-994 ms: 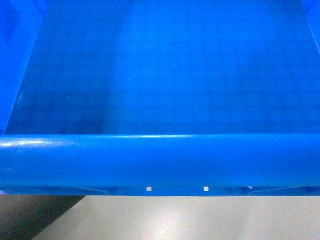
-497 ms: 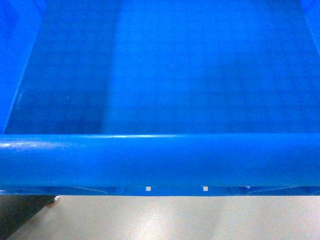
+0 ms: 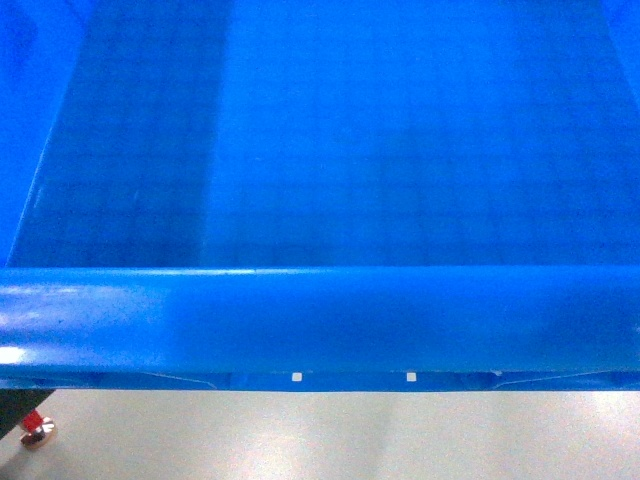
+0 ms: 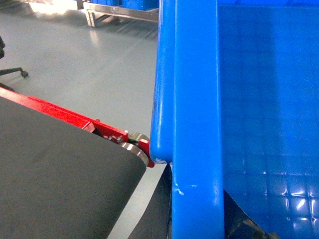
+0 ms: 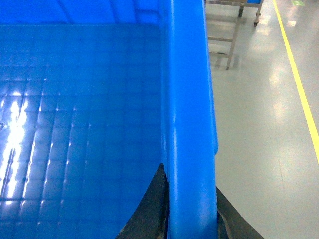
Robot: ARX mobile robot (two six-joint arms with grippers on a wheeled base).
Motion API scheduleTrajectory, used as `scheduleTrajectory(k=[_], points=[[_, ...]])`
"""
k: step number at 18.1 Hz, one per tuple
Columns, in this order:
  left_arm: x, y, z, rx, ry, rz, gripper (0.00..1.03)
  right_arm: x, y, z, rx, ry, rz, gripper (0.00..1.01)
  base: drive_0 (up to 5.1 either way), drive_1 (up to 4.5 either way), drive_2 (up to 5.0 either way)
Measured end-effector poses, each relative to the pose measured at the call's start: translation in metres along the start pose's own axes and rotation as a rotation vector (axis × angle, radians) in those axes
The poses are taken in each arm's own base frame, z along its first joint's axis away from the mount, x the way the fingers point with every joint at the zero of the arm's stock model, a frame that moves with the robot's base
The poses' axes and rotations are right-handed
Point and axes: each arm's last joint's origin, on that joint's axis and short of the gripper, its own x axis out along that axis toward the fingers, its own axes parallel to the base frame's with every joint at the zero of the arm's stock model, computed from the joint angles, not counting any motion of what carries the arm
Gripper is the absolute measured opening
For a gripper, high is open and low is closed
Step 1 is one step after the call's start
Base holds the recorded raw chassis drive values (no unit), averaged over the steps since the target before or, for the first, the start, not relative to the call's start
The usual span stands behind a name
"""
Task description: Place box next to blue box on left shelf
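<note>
Holding box (image 3: 330, 150) aloft over grey floor (image 5: 264, 124); my left jaws clamped on left rim, right jaws on right rim.

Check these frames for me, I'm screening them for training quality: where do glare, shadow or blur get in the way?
Head view: soft overall, box floor shadowed at left, small glare on the near rim. Right wrist view: strong white glare on the grid floor at left. Left wrist view: glare patches at lower right; black belt dark, featureless.
</note>
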Motion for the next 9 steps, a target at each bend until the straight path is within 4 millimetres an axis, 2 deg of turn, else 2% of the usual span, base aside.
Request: scheduleTrajectory(k=[9], points=[[0.0000, 0.0000, 0.0000, 0.000, 0.000, 0.000, 0.07, 0.0000, 0.0000, 0.0000, -0.001, 0.000, 0.000, 0.10, -1.6, -1.62, -1.6]])
